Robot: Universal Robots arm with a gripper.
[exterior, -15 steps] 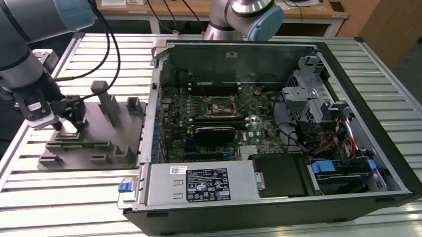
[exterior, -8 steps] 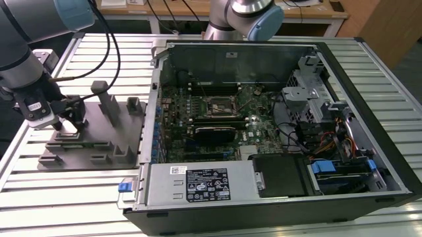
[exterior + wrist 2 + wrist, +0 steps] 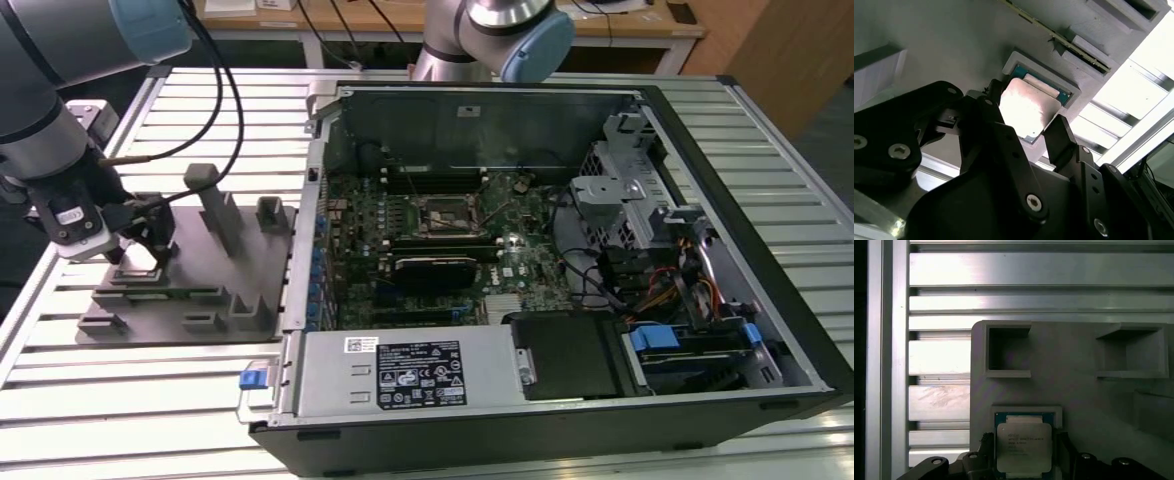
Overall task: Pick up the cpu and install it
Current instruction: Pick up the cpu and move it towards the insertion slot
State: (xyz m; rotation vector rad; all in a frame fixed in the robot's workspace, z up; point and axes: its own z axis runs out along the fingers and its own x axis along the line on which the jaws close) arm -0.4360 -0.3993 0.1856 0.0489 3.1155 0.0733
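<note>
The gripper (image 3: 1028,111) straddles the cpu (image 3: 1024,447), which lies in its grey tray (image 3: 1074,390) recess
Jaws spread, one either side of the cpu; closing off-centre could tilt it against the recess wall or let it slip

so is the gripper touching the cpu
Cannot tell. In both wrist views the gripper straddles the cpu, but neither contact nor gap shows plainly.

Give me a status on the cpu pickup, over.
End effector low over the grey tray, at the cpu. Cpu at its pocket, grip unconfirmed. Nothing on top of it.
</note>
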